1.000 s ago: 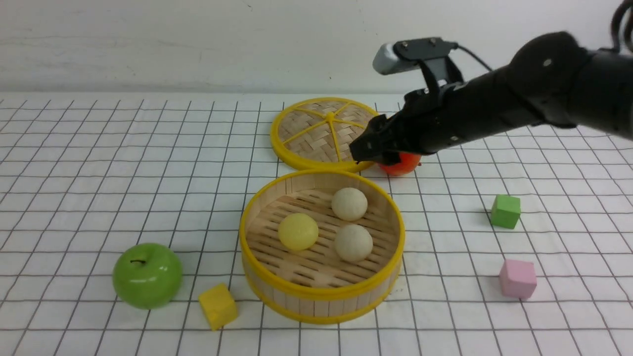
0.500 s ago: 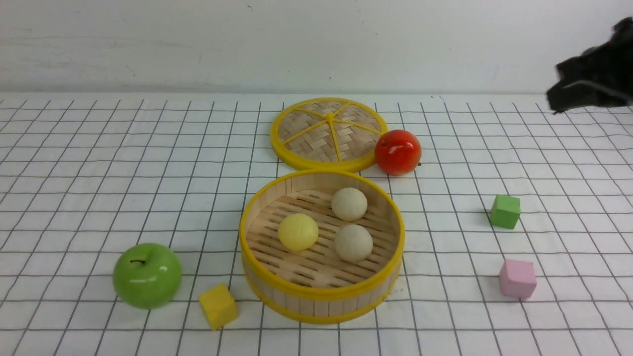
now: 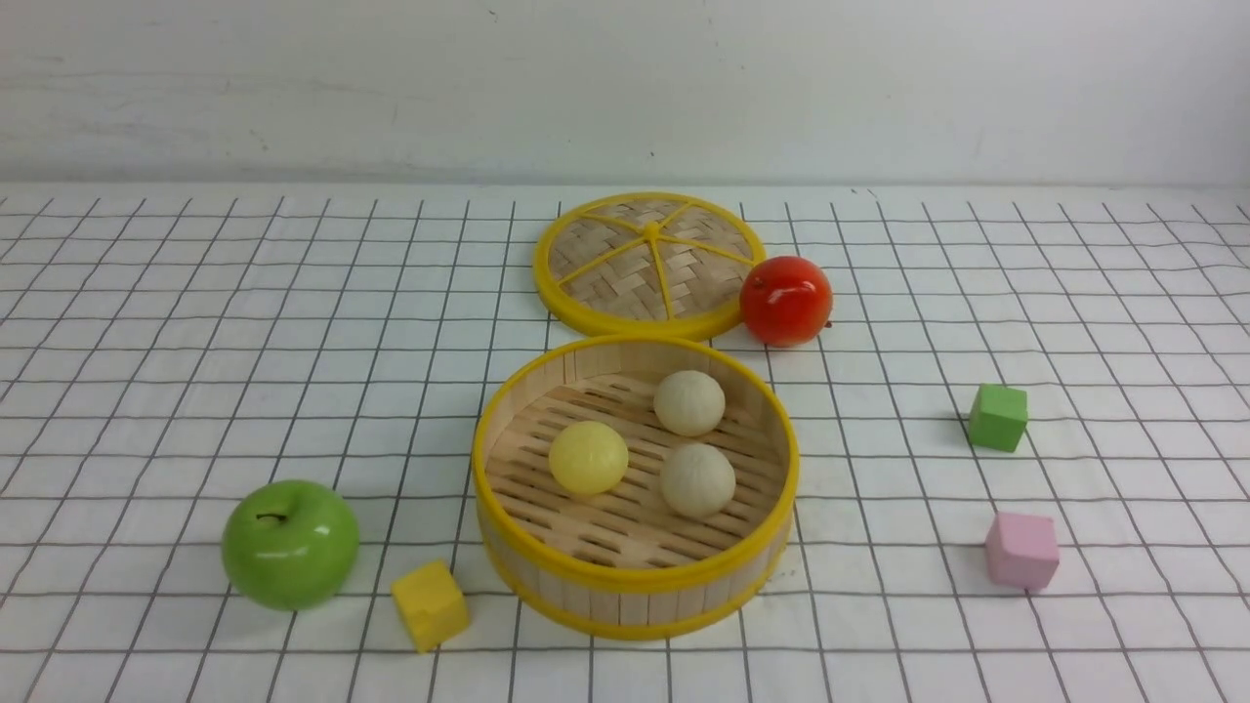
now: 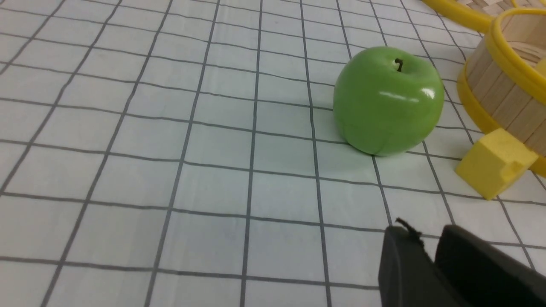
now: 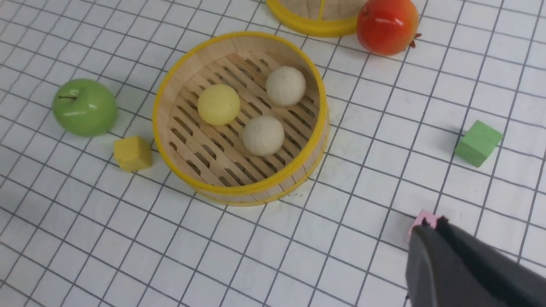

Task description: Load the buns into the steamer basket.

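1. On the left of the tabletop (image 3: 146, 322), a glossy green apple (image 3: 290, 544) stands beside a yellow cube (image 3: 430, 604). Neither belongs to the task.
2. The left pincer (image 4: 426, 256) shows only in its wrist view, low over the cloth near the apple. Its two dark tips sit close together with nothing between them, so it reads as slightly open and empty.
3. In the middle stands the steamer basket (image 3: 635, 581), upright, its lid (image 3: 649, 264) lying flat behind it and a red fruit (image 3: 785, 300) touching the lid's rim.
4. All three buns rest on the slatted floor inside the basket: the pale yellow bun (image 3: 588, 457) to the left, one cream bun (image 3: 689, 402) toward the back, and the other cream bun (image 3: 697, 479) nearer the front. They lie near one another; whether any touch I cannot tell.
5. Judging by looks, the buns are light and rounded. The yellow one seems smooth and may slip, while the cream pair look matte and grippier. A hold across the widest part, from above, would suit best.
6. With every bun inside, the task looks finished.
7. To the right lie a green cube (image 3: 998, 417) and a pink cube (image 3: 1021, 552), well apart from the basket.
8. The right pincer (image 5: 428, 228) appears only in its wrist view, raised over the pink cube, tips together, carrying nothing.
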Robot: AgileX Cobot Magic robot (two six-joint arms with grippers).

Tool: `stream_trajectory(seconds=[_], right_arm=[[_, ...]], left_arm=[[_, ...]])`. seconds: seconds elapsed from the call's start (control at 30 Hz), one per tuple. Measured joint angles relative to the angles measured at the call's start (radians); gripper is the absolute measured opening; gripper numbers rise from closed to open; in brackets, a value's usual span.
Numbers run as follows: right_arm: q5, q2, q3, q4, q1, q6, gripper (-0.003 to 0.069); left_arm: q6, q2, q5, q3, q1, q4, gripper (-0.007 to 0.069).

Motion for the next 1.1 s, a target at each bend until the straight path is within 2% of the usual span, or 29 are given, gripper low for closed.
stream_trajectory(seconds=[0.43, 0.57, 0.67, 0.8, 0.9, 0.93, 1.0, 1.1], right_arm=[[0.002, -0.078, 0.0, 0.003, 0.0, 0.0, -0.001], [0.002, -0.201, 0.0, -0.001, 0.0, -0.007, -0.001], [0.002, -0.289, 0.004, -0.048, 0.0, -0.017, -0.001], [-0.024, -0.46, 0.09, -0.187, 0.0, 0.091, -0.0009], [-0.139, -0.612, 0.286, -0.371, 0.0, 0.275, -0.0006], [-0.139, -0.62, 0.299, -0.378, 0.0, 0.283, -0.0006], [-0.245, -0.722, 0.483, -0.434, 0.0, 0.355, -0.0002], [-0.363, -0.808, 0.655, -0.443, 0.0, 0.379, 0.0001]], left_arm=[[0.0, 0.0, 0.0, 0.0, 0.0, 0.0, 0.0128], [0.0, 0.0, 0.0, 0.0, 0.0, 0.0, 0.0132], [0.0, 0.0, 0.0, 0.0, 0.0, 0.0, 0.0133], [0.0, 0.0, 0.0, 0.0, 0.0, 0.0, 0.0133], [0.0, 0.0, 0.001, 0.0, 0.0, 0.0, 0.0133], [0.0, 0.0, 0.001, 0.0, 0.0, 0.0, 0.0133], [0.0, 0.0, 0.001, 0.0, 0.0, 0.0, 0.0133], [0.0, 0.0, 0.001, 0.0, 0.0, 0.0, 0.0133]])
